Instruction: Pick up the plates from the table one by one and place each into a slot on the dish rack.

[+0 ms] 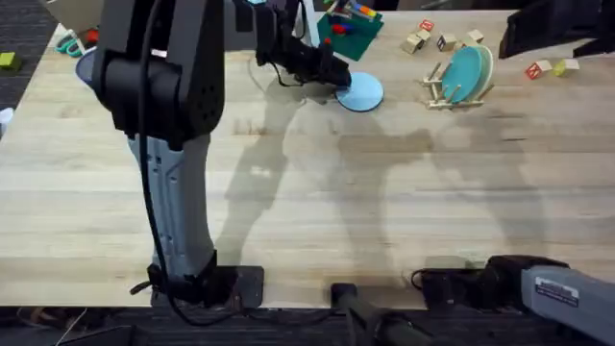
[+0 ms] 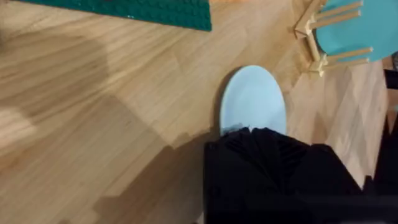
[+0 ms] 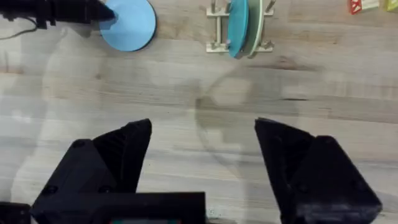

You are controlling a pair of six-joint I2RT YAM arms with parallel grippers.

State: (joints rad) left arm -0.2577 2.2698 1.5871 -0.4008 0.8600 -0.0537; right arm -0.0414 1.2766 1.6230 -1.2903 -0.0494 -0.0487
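On the table (image 1: 317, 211) we saw the rack (image 1: 452, 93) at the far right, holding the teal plate (image 1: 463, 72) upright in a slot beside a cream plate (image 1: 486, 67). The pale plate (image 1: 362, 92) lay flat left of it, the left gripper (image 1: 334, 79) at its edge; whether it gripped we could not tell. The right gripper (image 3: 202, 162) hung spread wide, holding nothing.

Dark carpet floor (image 1: 24, 29) lies well off to the left of the left gripper (image 1: 338, 79), with a small green object (image 1: 8, 61) on it.
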